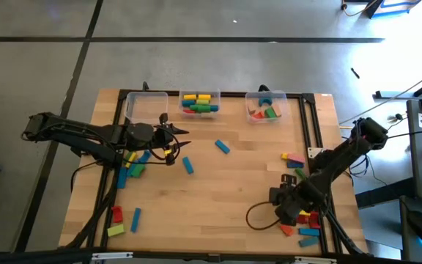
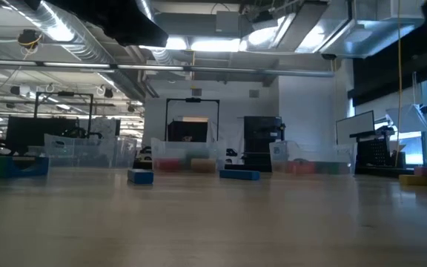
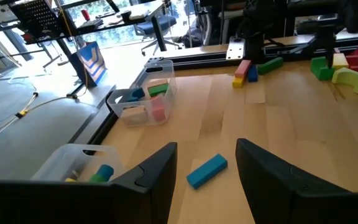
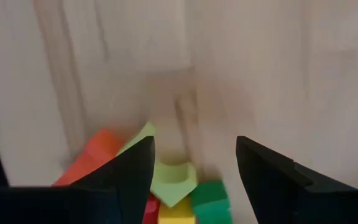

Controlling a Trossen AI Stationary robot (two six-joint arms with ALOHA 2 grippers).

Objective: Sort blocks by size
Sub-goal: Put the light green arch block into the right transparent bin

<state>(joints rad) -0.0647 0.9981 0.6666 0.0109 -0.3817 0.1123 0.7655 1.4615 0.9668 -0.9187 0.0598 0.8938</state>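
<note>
- blue, and sitting flat: the blue block [image 3: 207,170] lies on the bare wood right ahead of the left gripper [image 1: 173,141], framed between its two dark fingers but not touched.
- looks light, rigid and smooth-sided to me, a short bar; pinching across its narrow width at the middle should hold it square, since it could skate on the table.
- left gripper's fingers stand apart with nothing in them, high up and well away from the loose blocks [image 1: 133,163] of blue, yellow and green.
- from that blue block, three clear bins line the far edge: the left bin [image 1: 146,107] looks bare, the middle bin [image 1: 200,103] has long pieces, the right bin [image 1: 265,108] short ones.
- well away from it, the right gripper [image 1: 278,196] hangs spread and empty over a red, yellow and green corner pile [image 4: 176,186].
</note>
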